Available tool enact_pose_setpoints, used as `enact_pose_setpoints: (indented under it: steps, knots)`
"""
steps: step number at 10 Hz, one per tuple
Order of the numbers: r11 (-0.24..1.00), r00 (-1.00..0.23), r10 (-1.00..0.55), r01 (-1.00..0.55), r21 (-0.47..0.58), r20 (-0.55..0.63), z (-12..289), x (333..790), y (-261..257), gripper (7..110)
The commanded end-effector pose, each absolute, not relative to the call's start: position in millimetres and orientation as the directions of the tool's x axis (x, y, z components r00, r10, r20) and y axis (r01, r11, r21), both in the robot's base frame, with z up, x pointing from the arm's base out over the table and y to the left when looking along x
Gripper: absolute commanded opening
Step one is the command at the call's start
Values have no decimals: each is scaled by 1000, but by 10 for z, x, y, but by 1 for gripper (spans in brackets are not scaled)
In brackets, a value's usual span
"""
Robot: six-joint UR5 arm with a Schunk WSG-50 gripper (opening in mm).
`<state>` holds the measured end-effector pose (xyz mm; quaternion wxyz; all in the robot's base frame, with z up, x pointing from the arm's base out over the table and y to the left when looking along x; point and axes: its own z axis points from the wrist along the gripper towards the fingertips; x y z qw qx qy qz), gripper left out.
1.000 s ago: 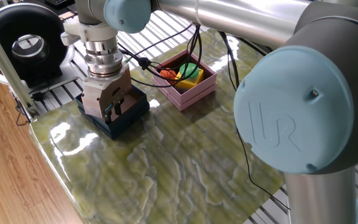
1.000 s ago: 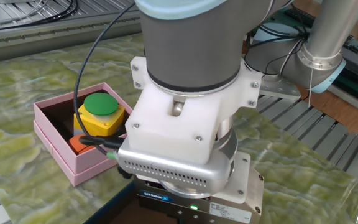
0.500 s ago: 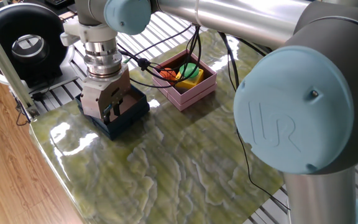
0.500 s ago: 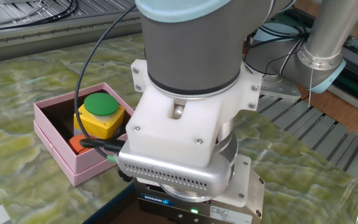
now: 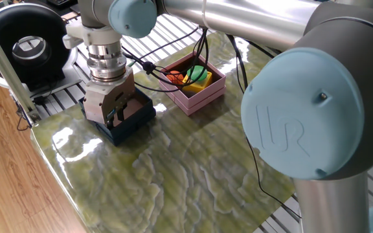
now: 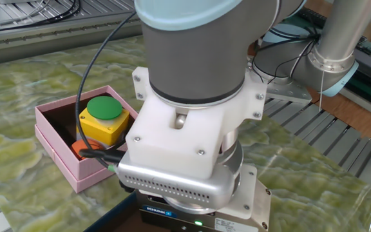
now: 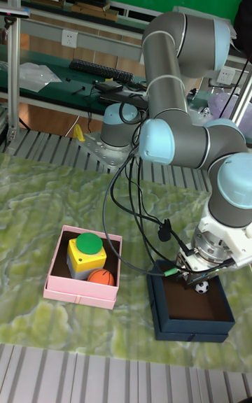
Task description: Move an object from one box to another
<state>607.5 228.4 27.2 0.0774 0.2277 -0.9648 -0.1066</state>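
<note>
The navy-blue box (image 7: 159, 308) (image 5: 138, 122) stands at the table's edge, its brownish floor showing. My gripper (image 7: 201, 283) (image 5: 116, 115) reaches down into it. A small black-and-white ball (image 7: 202, 287) sits right at the fingertips; whether the fingers press on it does not show. The pale pink box (image 7: 57, 287) (image 5: 204, 94) (image 6: 52, 149) lies beside the navy one. It holds a yellow block with a green round top (image 7: 86, 250) (image 6: 103, 118) and an orange ball (image 7: 101, 277). In the other fixed view the wrist hides the gripper.
Black cables (image 7: 133, 217) loop from the wrist over the table between the boxes. A black round device (image 5: 24, 45) sits past the table's corner on the slatted metal bench. The arm's large pale-blue joint (image 5: 309, 116) fills the near right.
The wrist has shifted slightly left and lower in the other fixed view. The boxes and what lies in the pink one have not moved.
</note>
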Motion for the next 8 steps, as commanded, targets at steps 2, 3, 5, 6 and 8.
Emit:
enact_pose_setpoints:
  steps: [2, 3, 5, 6, 8]
  knots:
    - [872, -888, -452, -419, 251, 89, 240, 6124, 2308, 44]
    - [872, -888, -452, -419, 253, 89, 232, 6128, 2314, 44]
    - [873, -886, -454, -422, 246, 91, 215, 6131, 2295, 44]
    - [871, -885, -457, -424, 247, 92, 206, 6128, 2293, 44]
    - [871, -884, -457, -424, 249, 93, 191, 6122, 2295, 44]
